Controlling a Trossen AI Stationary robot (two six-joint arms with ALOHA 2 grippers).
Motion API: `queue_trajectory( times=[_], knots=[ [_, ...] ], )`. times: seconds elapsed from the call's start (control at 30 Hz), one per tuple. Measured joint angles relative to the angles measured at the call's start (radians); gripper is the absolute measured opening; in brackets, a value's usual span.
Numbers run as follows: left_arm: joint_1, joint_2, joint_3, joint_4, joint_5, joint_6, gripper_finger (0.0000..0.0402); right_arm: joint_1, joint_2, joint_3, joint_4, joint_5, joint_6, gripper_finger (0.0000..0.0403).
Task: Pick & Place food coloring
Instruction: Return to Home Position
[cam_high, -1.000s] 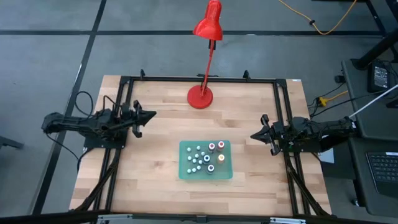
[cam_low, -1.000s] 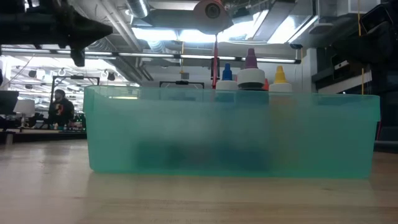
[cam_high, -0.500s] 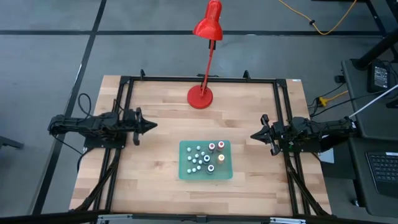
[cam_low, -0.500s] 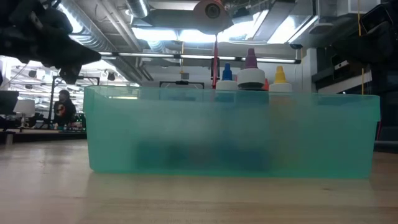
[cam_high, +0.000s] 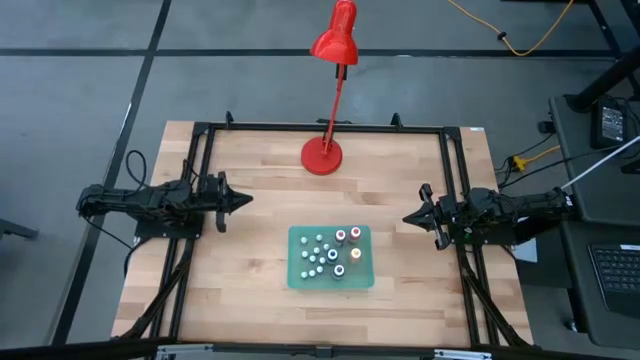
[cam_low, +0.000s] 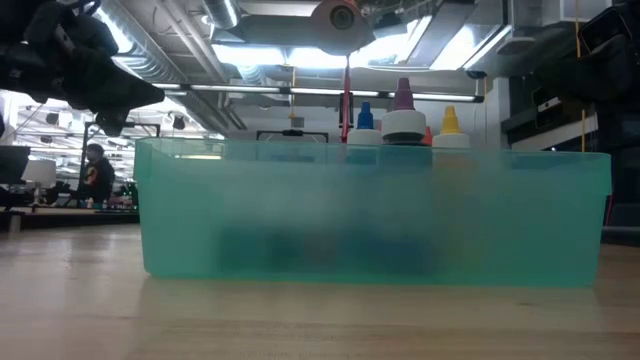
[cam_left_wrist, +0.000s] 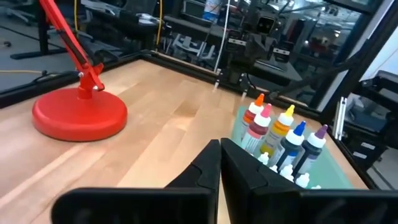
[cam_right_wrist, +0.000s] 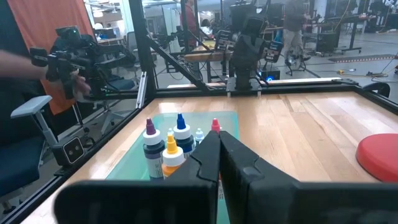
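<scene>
As the left fingers stand: pressed together tip to tip, gripping nothing, over the worktop's left edge and pointing inward.
Right fingers: likewise closed on nothing, over the right edge, facing the left pair across the bin.
Why so held: both arms look parked clear of the work, which I take to be the home pose with the placing finished.
Food coloring: every bottle in view stands upright inside the teal bin. The small white-capped ones are on the left arm's side and the larger coloured ones toward the right arm. None lies loose on the wood.
Bin: between the two arms, well apart from both, on the half of the worktop away from the lamp.
Worktop: pale wooden boards ringed by a dark rail frame.
Red lamp: base near the back edge, head out over the floor.
Room: grey floor, ceiling ducts and lights, a person far behind.
</scene>
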Motion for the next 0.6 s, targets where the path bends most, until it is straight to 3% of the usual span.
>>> queue_trajectory(
  times=[0.6],
  knots=[
    [0.000, 0.000, 0.000, 0.008, 0.012, -0.013, 0.0011, 0.000, 0.000, 0.000, 0.000, 0.000, 0.000, 0.0012]
  ],
)
